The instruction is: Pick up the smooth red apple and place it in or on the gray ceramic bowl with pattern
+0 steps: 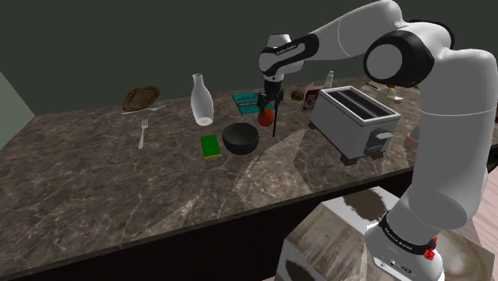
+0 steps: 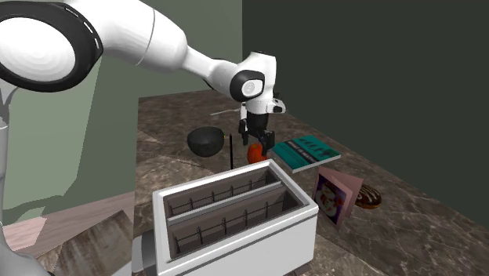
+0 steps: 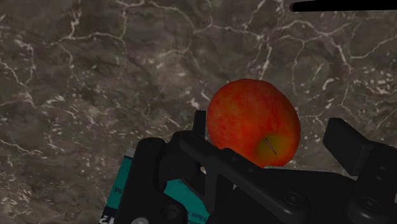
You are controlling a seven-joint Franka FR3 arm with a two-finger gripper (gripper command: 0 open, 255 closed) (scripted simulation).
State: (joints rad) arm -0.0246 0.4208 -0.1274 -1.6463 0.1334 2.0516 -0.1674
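Item: red apple (image 3: 253,123), yellow patch near the stem, not yet held, between the two black fingers of the tool (image 3: 272,137), which is open wider than the fruit. Location, shoulder view: the apple (image 1: 264,116) rests on the counter under the tool (image 1: 270,110) at 1 o'clock from the dark bowl (image 1: 239,138), near but not touching it. Setting: dark veined marble surface (image 1: 120,184). Also on the surface, read from the bowl in the shoulder view: green sponge (image 1: 210,147) just beside at 8 o'clock; clear glass bottle (image 1: 201,100) at 10 o'clock; fork (image 1: 143,132) well apart at 9 o'clock; white two-slot toaster (image 1: 355,121) at 3 o'clock; teal book (image 1: 245,100) at 12 o'clock, behind the apple.
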